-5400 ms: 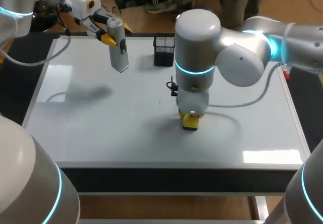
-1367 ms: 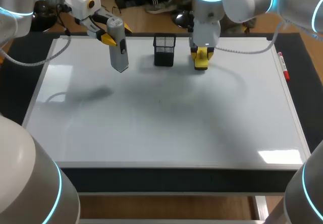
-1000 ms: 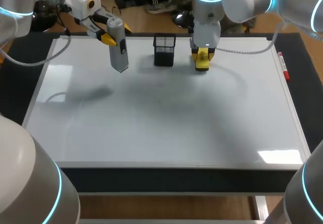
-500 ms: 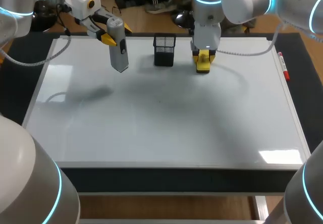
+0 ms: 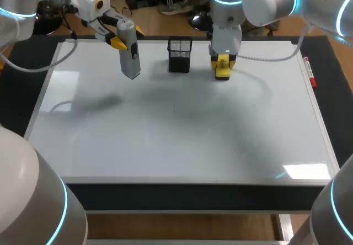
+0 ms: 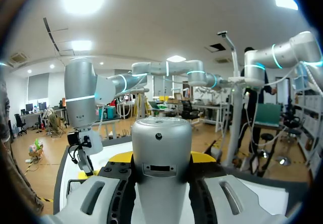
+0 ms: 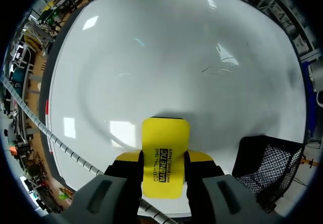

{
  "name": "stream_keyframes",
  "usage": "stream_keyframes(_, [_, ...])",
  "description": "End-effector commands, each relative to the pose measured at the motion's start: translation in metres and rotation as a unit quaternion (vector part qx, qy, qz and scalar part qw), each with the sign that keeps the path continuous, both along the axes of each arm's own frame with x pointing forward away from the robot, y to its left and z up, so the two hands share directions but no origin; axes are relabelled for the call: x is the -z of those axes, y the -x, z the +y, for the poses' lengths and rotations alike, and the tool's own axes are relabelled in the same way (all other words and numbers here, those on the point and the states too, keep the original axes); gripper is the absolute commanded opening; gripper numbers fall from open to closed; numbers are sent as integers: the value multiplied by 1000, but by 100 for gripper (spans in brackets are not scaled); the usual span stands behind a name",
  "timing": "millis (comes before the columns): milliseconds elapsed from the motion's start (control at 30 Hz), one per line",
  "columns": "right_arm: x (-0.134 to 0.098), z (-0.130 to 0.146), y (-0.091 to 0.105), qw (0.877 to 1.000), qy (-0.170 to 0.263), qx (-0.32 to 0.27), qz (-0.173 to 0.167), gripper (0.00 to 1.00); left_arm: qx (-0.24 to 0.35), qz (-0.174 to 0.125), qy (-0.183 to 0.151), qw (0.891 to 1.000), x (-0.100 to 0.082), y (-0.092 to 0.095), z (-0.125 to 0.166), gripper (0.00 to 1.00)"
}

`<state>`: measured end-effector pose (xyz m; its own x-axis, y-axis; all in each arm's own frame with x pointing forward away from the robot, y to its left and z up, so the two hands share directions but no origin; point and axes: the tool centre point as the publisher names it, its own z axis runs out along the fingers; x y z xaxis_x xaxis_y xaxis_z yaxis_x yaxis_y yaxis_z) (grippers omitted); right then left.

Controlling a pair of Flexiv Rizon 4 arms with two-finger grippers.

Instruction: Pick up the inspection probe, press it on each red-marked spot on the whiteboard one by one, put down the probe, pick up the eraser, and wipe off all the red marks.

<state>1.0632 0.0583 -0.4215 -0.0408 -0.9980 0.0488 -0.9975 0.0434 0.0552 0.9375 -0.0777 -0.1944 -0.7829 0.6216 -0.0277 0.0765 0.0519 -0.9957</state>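
My left arm comes in from the far left corner, its wrist bent down over the back of the whiteboard (image 5: 176, 140). The left gripper (image 5: 127, 37) has its fingers clamped on the upper part of the grey inspection probe (image 5: 130, 57), one yellow tip on each side. My right arm reaches in from the right, forearm straight down. The right gripper (image 5: 222, 63) is at the far edge of the board, just right of the black mesh basket (image 5: 179, 54). Its fingers are closed on the two long sides of the yellow eraser (image 5: 222, 72).

About five seconds ago the right arm stood low over the middle of the board with the eraser under it. It has since carried the eraser back to the far edge, and in the last second it has only crept slightly rightward. The left arm and probe have not shifted.

The probe hangs nearly upright, rounded head at the fingers and narrow end pointing down at the board, clear of the surface. The eraser's printed face is turned toward the wrist camera. Its long axis runs from far to near across the desk. I cannot tell whether it touches the board. A red marker (image 5: 310, 73) lies along the board's right edge.
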Motion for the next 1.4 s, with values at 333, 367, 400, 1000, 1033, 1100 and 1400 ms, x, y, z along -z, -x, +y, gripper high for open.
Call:
stream_keyframes(333, [-23,-13,3,999,-3,22,-31,100,2,0,1,1000,0,-1,0,0])
stream_keyframes(367, [-26,-15,4,999,-5,26,-34,100,2,0,1,1000,0,-1,0,0])
stream_keyframes(400, [-29,-17,5,999,-6,32,-38,100,2,0,1,1000,0,-1,0,0])
stream_keyframes(1000, [-76,-47,19,968,-88,227,-68,100,2,0,1,1000,0,-1,0,0])
stream_keyframes(1033, [-79,-50,19,960,-105,252,-67,100,2,0,1,1000,0,-1,0,0])
stream_keyframes(1100, [-83,-55,19,948,-126,286,-63,100,2,0,1,1000,0,-1,0,0])
stream_keyframes(1400, [-107,-75,21,887,-194,417,-45,100,2,0,1,1000,0,-1,0,0])
